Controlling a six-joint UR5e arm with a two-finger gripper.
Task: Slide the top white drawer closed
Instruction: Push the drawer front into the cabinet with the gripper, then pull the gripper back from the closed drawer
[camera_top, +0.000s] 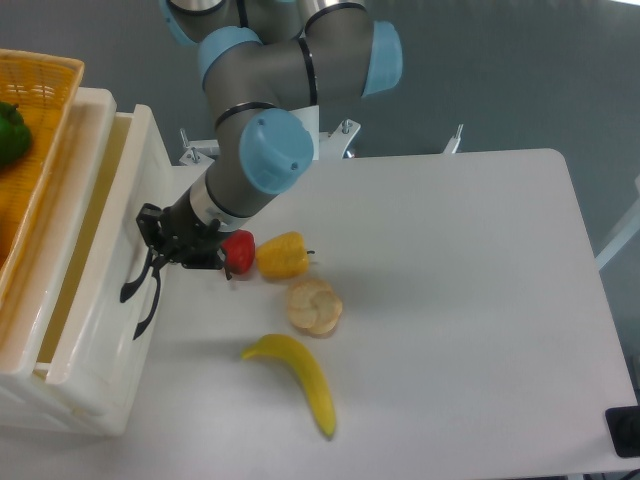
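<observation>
You see white table (470, 300), grey wall behind, top white drawer (100, 300) at left edge nearly shut, gripper (150, 240) against its front panel, finger spread unclear, banana (300, 378), yellow pepper (282, 255) nearby

white table (470, 300) | on it: banana (300, 378); round biscuit (313, 306); yellow pepper (281, 256); red pepper (239, 250)

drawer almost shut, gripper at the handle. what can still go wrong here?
1. The gripper meets the top drawer near the handle; contact looks small, so it may slip off.
2. The arm hangs well above the red pepper and yellow pepper; it should clear them.
</observation>
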